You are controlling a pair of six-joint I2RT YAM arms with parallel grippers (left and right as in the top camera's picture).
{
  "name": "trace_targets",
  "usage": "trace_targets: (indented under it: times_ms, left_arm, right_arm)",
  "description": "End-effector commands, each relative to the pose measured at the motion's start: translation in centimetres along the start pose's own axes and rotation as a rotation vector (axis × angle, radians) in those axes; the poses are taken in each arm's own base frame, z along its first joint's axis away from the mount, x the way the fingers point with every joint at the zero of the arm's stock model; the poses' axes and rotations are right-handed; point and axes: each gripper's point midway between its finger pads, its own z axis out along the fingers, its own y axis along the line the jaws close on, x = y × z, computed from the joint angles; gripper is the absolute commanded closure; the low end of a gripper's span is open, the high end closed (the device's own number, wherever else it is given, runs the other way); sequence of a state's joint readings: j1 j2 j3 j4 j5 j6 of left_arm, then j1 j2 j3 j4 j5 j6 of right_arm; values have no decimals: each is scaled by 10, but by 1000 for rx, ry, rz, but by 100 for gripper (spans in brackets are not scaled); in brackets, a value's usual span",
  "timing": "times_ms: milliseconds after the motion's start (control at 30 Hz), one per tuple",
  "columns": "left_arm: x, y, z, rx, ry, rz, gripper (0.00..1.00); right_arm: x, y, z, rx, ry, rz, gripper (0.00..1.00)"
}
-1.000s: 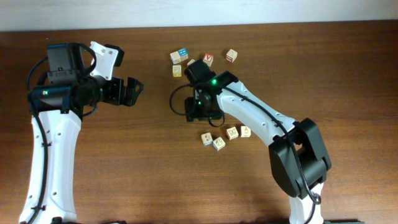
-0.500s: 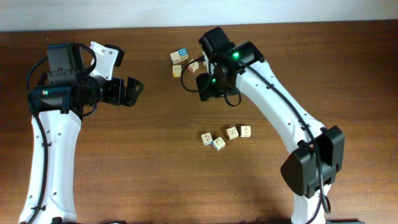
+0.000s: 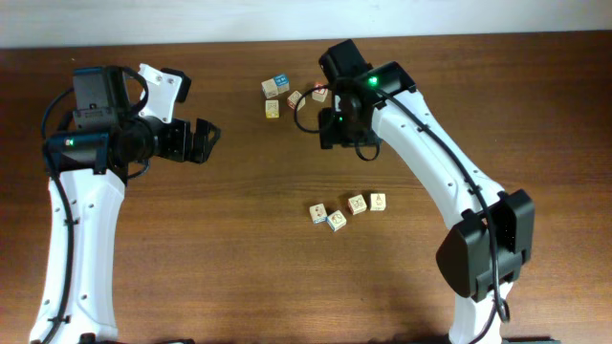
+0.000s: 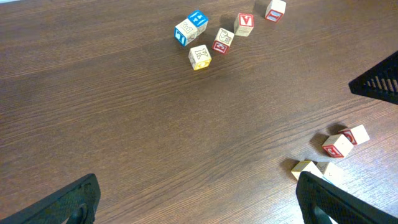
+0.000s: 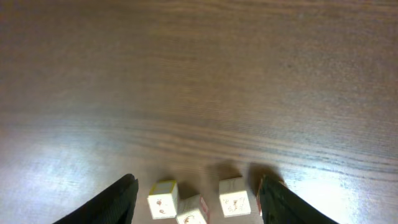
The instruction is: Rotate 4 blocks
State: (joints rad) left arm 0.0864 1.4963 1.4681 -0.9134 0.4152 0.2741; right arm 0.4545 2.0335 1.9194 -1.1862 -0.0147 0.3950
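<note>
Left hand (image 3: pixel 203 143) wide, empty; right hand (image 5: pixel 200 196) parted, empty; red "V" cube (image 4: pixel 245 23); yellow "K" cube (image 4: pixel 199 56).

Even bright light overhead; the right wrist view is blurred, with glare on the table (image 5: pixel 56 168).

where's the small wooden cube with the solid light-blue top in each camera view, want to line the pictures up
overhead: the small wooden cube with the solid light-blue top is upper middle, at the left end of the top cluster.
left wrist: near the top edge, just left of centre.
right wrist: not in it.
shared landmark (overhead and left wrist only): the yellow-edged wooden cube just below it.
</note>
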Motion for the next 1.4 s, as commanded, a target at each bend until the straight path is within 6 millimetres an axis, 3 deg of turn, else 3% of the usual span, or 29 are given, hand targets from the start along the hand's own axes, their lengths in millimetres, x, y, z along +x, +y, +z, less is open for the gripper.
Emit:
trace_targets:
  times_ms: [0,100,200,233,300,333,433,633,667,733,767,833,900,933,1000,1100,1200,1367]
  left_arm:
    - [-6,-1,-4,1,-19,26,1]
    - [-6,-1,-4,2,-19,26,1]
    - [-6,-1,-4,1,-19,26,1]
    - [-6,-1,-4,2,-18,25,1]
    - [-6,-1,-4,2,-19,26,1]
    - [-6,-1,-4,2,-19,26,1]
    - [-6,-2,-4,5,-19,25,1]
    - [4,-4,-1,22,18,7,1]
    - [15,-4,5,35,68,-15,5]
    - [36,-4,21,65,167,-60,32]
    - [46,-5,35,85,220,-83,41]
    - [54,-9,54,109,269,-90,43]
    - [53,-9,59,111,266,-85,47]
    - [50,-8,60,109,253,-80,46]
    - [48,-8,61,108,246,-76,43]
    - [46,-7,61,105,237,-71,36]
    - [41,-6,63,101,216,-63,32]
    - [39,-5,63,98,208,-59,26]
  right_arm:
    - [19,-20,18,57,56,55,37]
    - [62,-1,21,-99,244,-58,40]
    - [95,5,13,-91,363,-114,44]
    - [99,11,8,-91,361,-129,47]
    - [103,11,-6,-14,303,-137,43]
    - [108,9,-5,-14,290,-120,42]
    - [143,14,26,-112,319,0,42]
    - [166,23,34,-105,365,-23,41]
    - [172,20,39,-98,377,-16,41]
    - [178,16,44,-89,392,-11,42]
    - [182,14,49,-85,397,-3,46]
    - [191,9,61,-75,407,17,49]
    - [193,4,64,-54,402,14,58]
    - [189,-4,66,-6,376,10,70]
    - [185,-10,67,31,356,25,81]
    - [177,-24,74,89,329,63,86]
    - [166,-22,86,26,319,46,89]
    - [155,-21,88,-27,297,48,89]
